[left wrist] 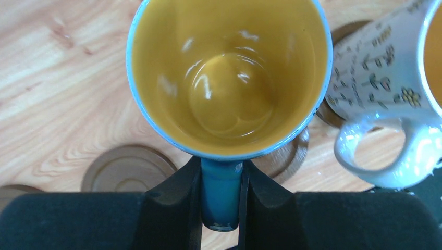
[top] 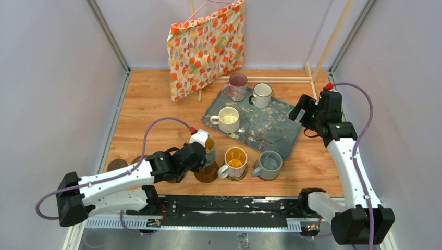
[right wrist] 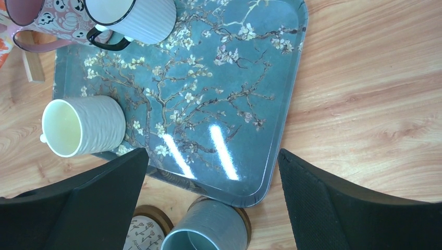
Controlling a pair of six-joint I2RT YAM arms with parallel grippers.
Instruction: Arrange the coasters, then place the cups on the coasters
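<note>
Two bare coasters (top: pixel 117 165) lie near the left edge of the surface (top: pixel 151 104). Just right of them, the left fingers (left wrist: pixel 177 208) clamp the blue handle of the yellow-inside mug (left wrist: pixel 229 78), which hangs over a third coaster (top: pixel 207 174). Mug and coaster do not touch. Next stand the white patterned mug (top: pixel 234 162) and the grey mug (top: pixel 269 165), each on a coaster. Behind them, the floral tray (top: pixel 271 130) carries the cream mug (top: pixel 228 120), pink mug (top: pixel 237 86) and dark-rimmed mug (top: pixel 261 95). The right fingers (right wrist: pixel 104 192) hang spread wide over the tray's right edge, grasping nothing.
</note>
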